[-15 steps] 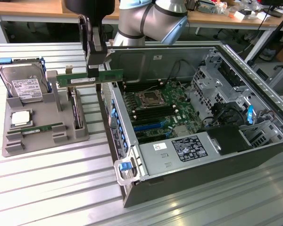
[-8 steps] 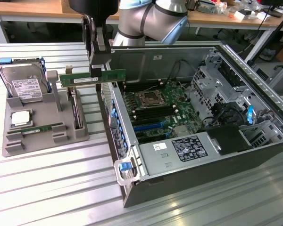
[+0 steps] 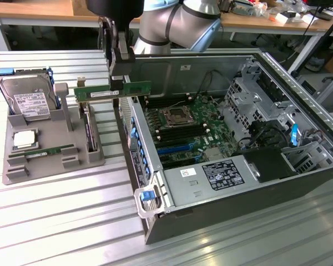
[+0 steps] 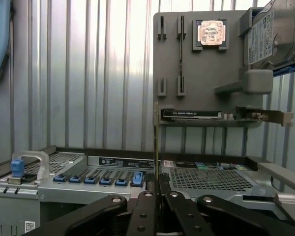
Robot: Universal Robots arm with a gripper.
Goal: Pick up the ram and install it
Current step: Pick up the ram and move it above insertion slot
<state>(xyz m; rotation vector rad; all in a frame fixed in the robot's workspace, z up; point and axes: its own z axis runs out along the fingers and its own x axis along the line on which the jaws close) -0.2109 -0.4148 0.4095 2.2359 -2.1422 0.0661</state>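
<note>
Hand (image 3: 120,83) clamped on 1 ram (image 3: 94,93) by case (image 3: 172,69) edge; 2nd stick (image 3: 50,151) lies in tray (image 3: 22,173).

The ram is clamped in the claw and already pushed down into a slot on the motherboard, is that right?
Not quite. The ram is clamped in the claw, but it is not in a slot. The exterior view shows it held in the air above the near wall of the computer case, between the grey tray and the motherboard.
</note>
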